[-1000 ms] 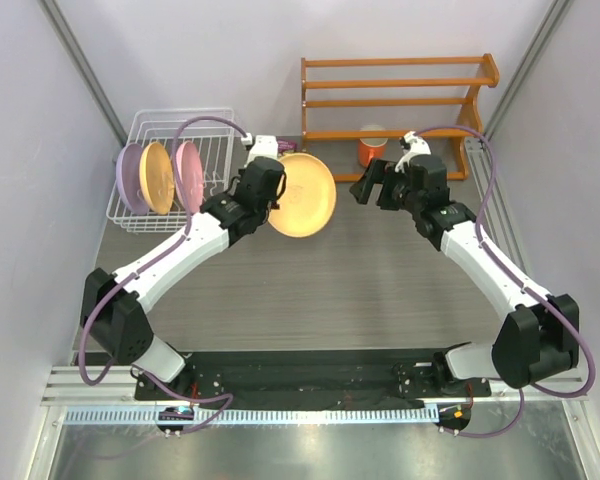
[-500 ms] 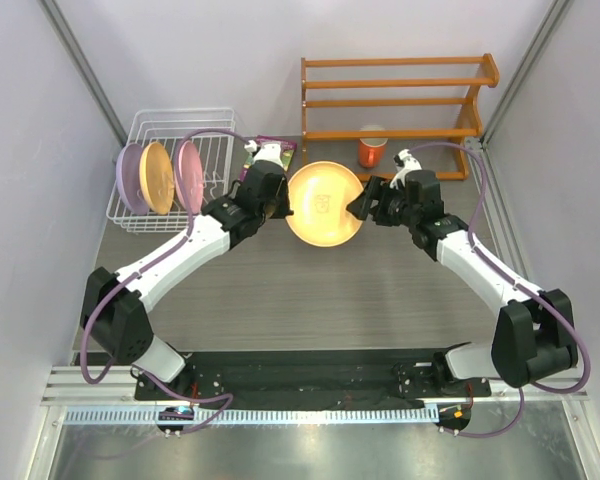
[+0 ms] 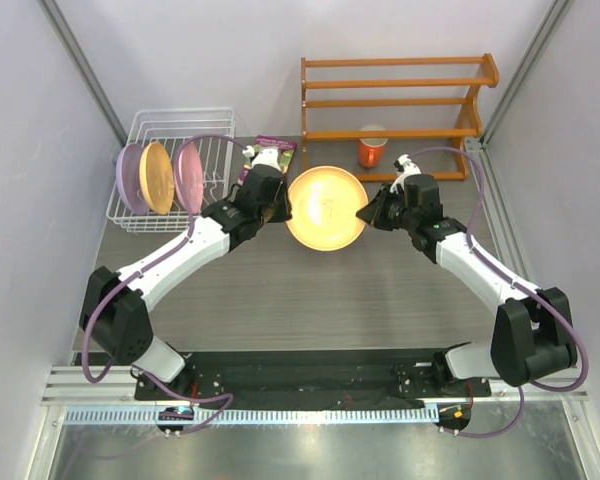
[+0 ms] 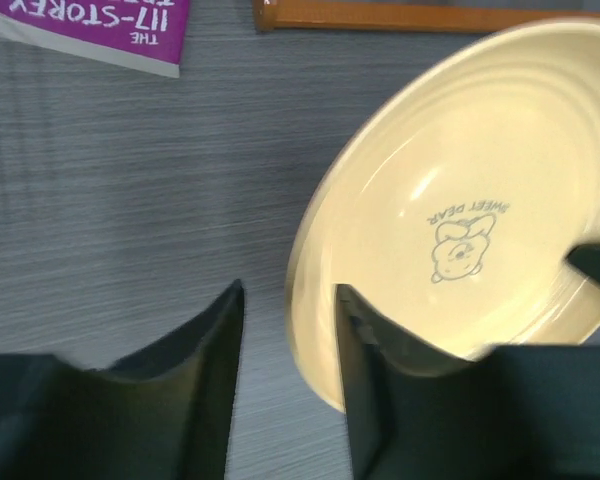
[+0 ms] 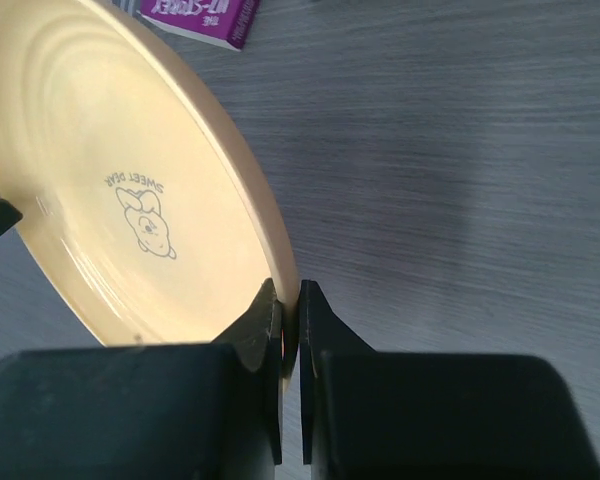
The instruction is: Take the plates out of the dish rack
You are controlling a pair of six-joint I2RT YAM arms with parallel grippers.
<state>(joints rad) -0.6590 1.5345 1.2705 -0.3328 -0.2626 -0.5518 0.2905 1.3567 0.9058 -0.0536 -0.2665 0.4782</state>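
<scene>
A yellow-orange plate (image 3: 326, 208) with a small bear drawing hangs over the middle of the table between both arms. My right gripper (image 3: 368, 212) is shut on its right rim; in the right wrist view the two fingers pinch the plate (image 5: 110, 150) edge at the right gripper (image 5: 288, 288). My left gripper (image 3: 280, 205) is open at the plate's left rim. In the left wrist view the plate (image 4: 480, 200) rim sits between the spread fingers of the left gripper (image 4: 290, 290), with a gap on the left side. The white wire dish rack (image 3: 180, 125) at back left holds lavender (image 3: 130, 178), yellow-orange (image 3: 156, 177) and pink (image 3: 188, 175) plates standing upright.
A purple book (image 3: 276, 148) lies flat just behind the left gripper, next to the rack. An orange wooden shelf (image 3: 395, 95) stands at the back, with an orange mug (image 3: 371, 150) behind its lower rail. Grey walls close in on both sides.
The plate was carried right and tipped flatter. My right gripper came in and shut on its right rim. My left gripper, shut on the plate before, has opened.
</scene>
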